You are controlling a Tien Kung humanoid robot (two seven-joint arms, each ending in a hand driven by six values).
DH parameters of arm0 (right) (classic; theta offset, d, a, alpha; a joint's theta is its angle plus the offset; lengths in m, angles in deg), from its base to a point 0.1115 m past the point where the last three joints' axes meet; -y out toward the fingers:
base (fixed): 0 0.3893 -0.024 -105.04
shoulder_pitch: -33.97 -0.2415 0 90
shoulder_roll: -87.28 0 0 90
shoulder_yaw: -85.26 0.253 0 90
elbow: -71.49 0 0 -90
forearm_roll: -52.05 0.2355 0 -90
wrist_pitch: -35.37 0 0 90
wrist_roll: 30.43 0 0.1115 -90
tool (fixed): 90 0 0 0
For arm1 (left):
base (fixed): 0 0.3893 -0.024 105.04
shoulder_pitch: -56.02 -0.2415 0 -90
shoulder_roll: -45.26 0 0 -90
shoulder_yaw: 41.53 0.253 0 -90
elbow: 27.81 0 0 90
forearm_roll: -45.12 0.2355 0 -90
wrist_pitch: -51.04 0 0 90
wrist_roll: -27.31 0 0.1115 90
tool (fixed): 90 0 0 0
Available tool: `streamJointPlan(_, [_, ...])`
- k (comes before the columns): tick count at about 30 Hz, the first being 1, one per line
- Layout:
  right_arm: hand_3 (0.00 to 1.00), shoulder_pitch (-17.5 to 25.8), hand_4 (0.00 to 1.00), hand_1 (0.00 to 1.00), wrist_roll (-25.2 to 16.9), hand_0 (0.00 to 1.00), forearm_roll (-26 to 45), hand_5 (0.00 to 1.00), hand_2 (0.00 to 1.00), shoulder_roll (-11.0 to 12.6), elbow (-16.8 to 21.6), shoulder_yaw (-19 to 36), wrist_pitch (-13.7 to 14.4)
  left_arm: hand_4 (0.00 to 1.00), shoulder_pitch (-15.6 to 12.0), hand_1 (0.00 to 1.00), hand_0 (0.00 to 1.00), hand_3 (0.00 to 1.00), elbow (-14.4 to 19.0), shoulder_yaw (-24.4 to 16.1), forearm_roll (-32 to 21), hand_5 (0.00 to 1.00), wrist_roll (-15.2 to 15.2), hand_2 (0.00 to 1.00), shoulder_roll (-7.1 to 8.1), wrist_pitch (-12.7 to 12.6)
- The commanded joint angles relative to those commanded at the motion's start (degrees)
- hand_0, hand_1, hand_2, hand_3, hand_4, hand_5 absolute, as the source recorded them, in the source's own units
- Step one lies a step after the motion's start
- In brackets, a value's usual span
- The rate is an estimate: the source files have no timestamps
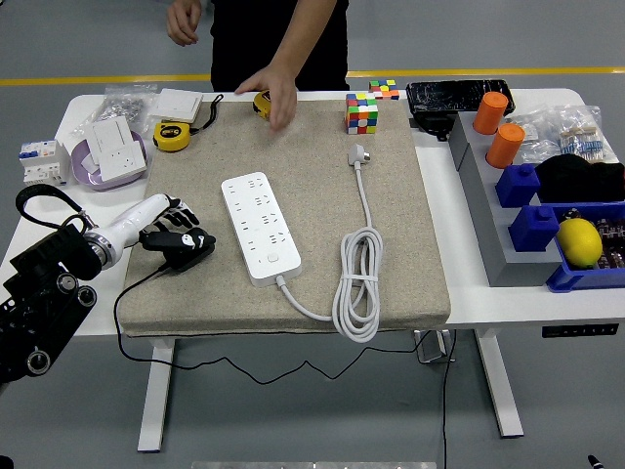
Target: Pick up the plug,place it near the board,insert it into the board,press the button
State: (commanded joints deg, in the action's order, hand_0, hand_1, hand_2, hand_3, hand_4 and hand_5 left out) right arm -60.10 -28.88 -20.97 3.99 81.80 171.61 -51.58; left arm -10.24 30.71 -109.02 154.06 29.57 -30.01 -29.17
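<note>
- Task progress: judged to be at the placing step. The black plug [358, 154] is seen being let go on the grey mat [410, 274], left of the board [261, 228]; no socket is occupied.
- Pick-up is taken as done and placing near the board as under way; outstanding: insertion, button press.
- Left robot hand [179, 242] is found low over the mat's left part, just beside the board's left edge, fingers loosely curled and letting go of the plug. The right arm is not seen.
- Plug location: left part of the mat, under the left hand, left of the board.
- Plug orientation: cable [358, 288] trailing toward the mat's near left edge and off the table. Pin direction cannot be made out.
- Board orientation: long axis slightly diagonal, far end leaning left, near end right.
- A person's hand [274, 93] is noted at the mat's far edge, clear of the board.
</note>
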Motion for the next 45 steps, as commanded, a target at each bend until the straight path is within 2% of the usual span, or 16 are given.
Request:
streamJointPlan(1, [0.773, 0.0, 0.998, 0.764, 0.0, 0.832, 0.0, 0.93, 0.749, 0.0, 0.0, 0.0, 0.0, 0.998, -0.1, 0.961, 0.861, 0.838, 0.3, -0.1, -0.1, 0.776, -0.1, 0.862, 0.05, 0.0])
streamJointPlan(6, [0.773, 0.1, 0.998, 0.764, 0.0, 0.832, -0.1, 0.93, 0.749, -0.1, 0.0, 0.1, 0.0, 0.998, -1.3, 0.961, 0.861, 0.838, 2.9, -2.8, -1.6, 0.776, -0.3, 0.862, -0.35, -1.2])
streamJointPlan(7, [0.773, 0.2, 0.998, 0.764, 0.1, 0.833, -0.1, 0.929, 0.748, -0.1, 0.0, 0.1, 0.0, 0.998, -1.7, 0.946, 0.857, 0.833, 3.8, -3.6, -2.7, 0.982, -0.8, 0.847, -0.61, -2.6])
streamJointPlan(12, [0.773, 0.3, 0.998, 0.764, 0.1, 0.833, -0.3, 0.929, 0.748, -0.2, 0.0, 0.3, 0.0, 0.998, -4.7, 0.946, 0.857, 0.833, 9.8, -11.1, -10.5, 0.982, -6.1, 0.847, -3.5, -13.4])
streamJointPlan(13, [0.773, 0.3, 0.998, 0.764, 0.1, 0.831, -0.3, 0.92, 0.748, -0.3, 0.0, 0.4, 0.0, 0.998, -5.5, 0.885, 0.793, 0.81, 11.2, -12.8, -12.4, 0.969, -7.0, 0.82, -4.21, -15.1])
streamJointPlan(15, [0.773, 0.3, 0.998, 0.764, 0.1, 0.831, -0.5, 0.92, 0.748, -0.3, 0.0, 0.4, 0.0, 0.998, -7.3, 0.885, 0.793, 0.81, 14.2, -16.5, -17.1, 0.969, -8.4, 0.82, -5.84, -17.6])
streamJointPlan(18, [0.773, 0.4, 0.998, 0.764, 0.1, 0.831, -0.5, 0.92, 0.748, -0.5, 0.0, 0.5, 0.0, 0.998, -10.0, 0.885, 0.793, 0.81, 18.2, -21.3, -24.3, 0.969, -9.5, 0.82, -8.13, -18.3])
streamJointPlan(23, [0.772, 0.4, 0.998, 0.764, 0.1, 0.834, -0.7, 0.918, 0.748, -0.6, 0.0, 0.8, 0.0, 0.998, -14.9, 0.867, 0.764, 0.824, 23.4, -27.8, -35.5, 0.949, -9.3, 0.833, -11.66, -15.9])
streamJointPlan(25, [0.772, 0.4, 0.998, 0.765, 0.0, 0.834, -0.8, 0.916, 0.748, -0.6, 0.0, 0.9, 0.0, 0.998, -17.0, 0.881, 0.805, 0.849, 24.6, -29.6, -40.3, 0.958, -9.0, 0.861, -12.45, -15.0])
streamJointPlan(29, [0.772, 0.4, 0.998, 0.765, 0.0, 0.834, -0.4, 0.916, 0.748, -0.7, 0.0, 0.4, 0.0, 0.998, -22.0, 0.881, 0.805, 0.849, 24.6, -31.0, -47.8, 0.958, -8.3, 0.861, -13.12, -13.6])
streamJointPlan(33, [0.773, 0.5, 0.998, 0.764, 0.0, 0.836, -0.1, 0.915, 0.748, -0.9, 0.0, 0.0, -0.1, 0.998, -25.3, 0.884, 0.811, 0.85, 23.9, -32.6, -45.6, 0.955, -6.9, 0.855, -14.01, -13.4])
streamJointPlan(36, [0.773, 0.4, 0.998, 0.764, 0.0, 0.836, -0.1, 0.915, 0.748, -0.8, 0.0, -0.2, -0.1, 0.998, -26.4, 0.884, 0.811, 0.85, 23.7, -35.0, -40.4, 0.955, -5.8, 0.855, -14.73, -14.9])
streamJointPlan(37, [0.773, 0.3, 0.998, 0.764, -0.1, 0.835, -0.1, 0.913, 0.748, -0.7, 0.0, -0.3, -0.1, 0.998, -26.5, 0.867, 0.794, 0.842, 23.7, -35.7, -37.8, 0.699, -5.5, 0.841, -14.73, -15.3])
streamJointPlan(42, [0.773, -0.1, 0.998, 0.764, -0.2, 0.835, 0.2, 0.913, 0.748, -0.5, 0.0, -0.6, -0.1, 0.998, -27.4, 0.867, 0.794, 0.842, 23.6, -36.8, -26.6, 0.699, -4.6, 0.841, -14.73, -16.6])
streamJointPlan(43, [0.773, -0.1, 0.998, 0.764, -0.2, 0.834, 0.2, 0.914, 0.748, -0.5, 0.0, -0.6, -0.1, 0.998, -27.4, 0.838, 0.759, 0.833, 23.4, -36.9, -24.0, 0.597, -4.3, 0.82, -14.73, -16.8])
streamJointPlan(45, [0.773, 0.0, 0.998, 0.764, -0.2, 0.834, 0.2, 0.914, 0.748, -0.6, 0.0, -0.6, 0.0, 0.998, -27.2, 0.838, 0.759, 0.833, 23.2, -37.4, -19.2, 0.597, -3.9, 0.82, -14.73, -17.1])
